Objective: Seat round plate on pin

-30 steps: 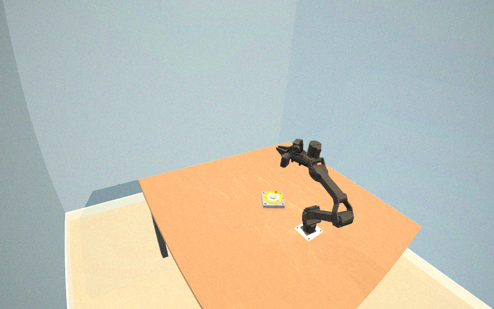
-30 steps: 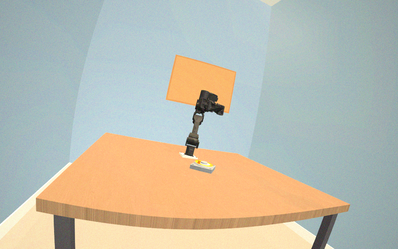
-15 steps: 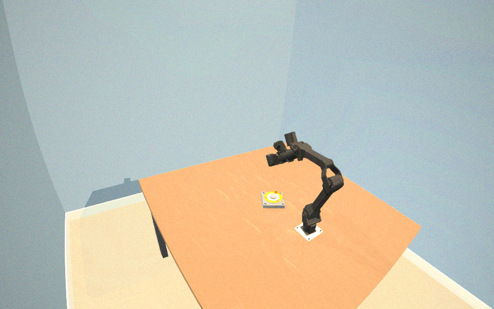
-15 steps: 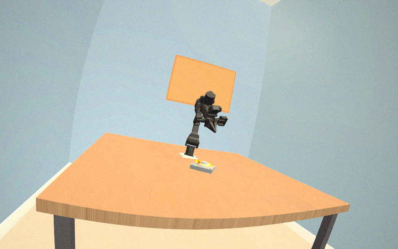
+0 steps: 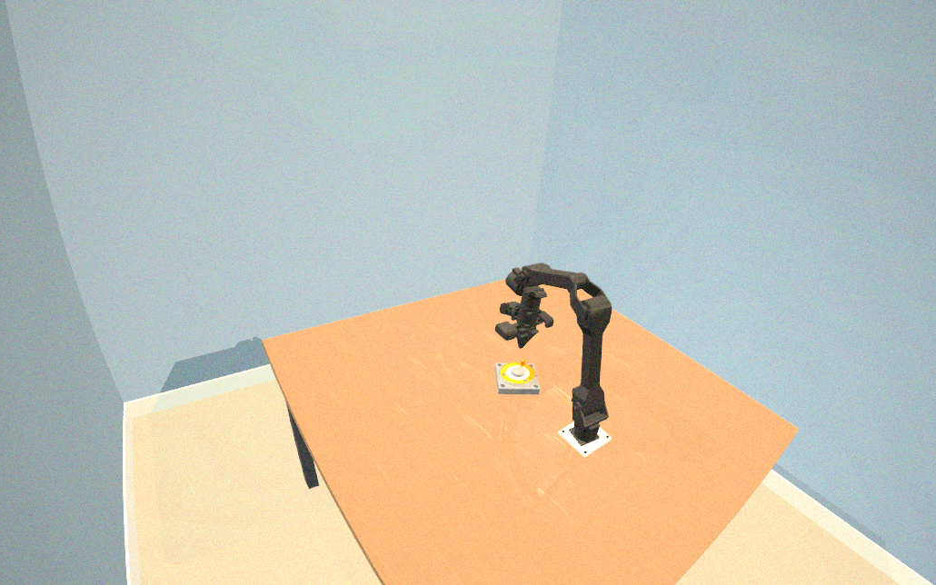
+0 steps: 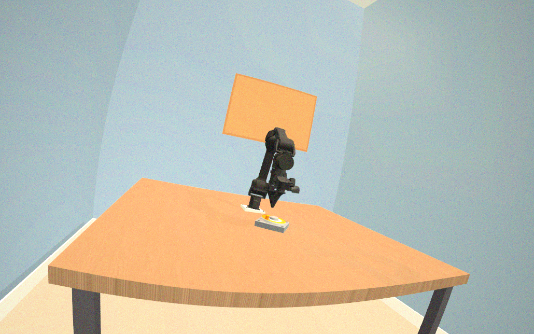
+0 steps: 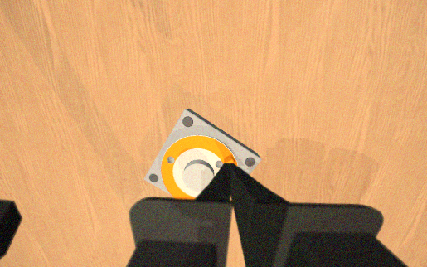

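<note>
Gripper (image 7: 230,167) hangs above the plate (image 7: 171,170), fingers pressed together, gripping nothing; plate sits on the grey base (image 7: 191,122) on the counter (image 5: 421,451), around the post (image 7: 196,174); tab (image 5: 522,362) faces away.

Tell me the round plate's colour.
Orange-yellow; the round plate rings a white post. Clearest in the wrist view.
</note>
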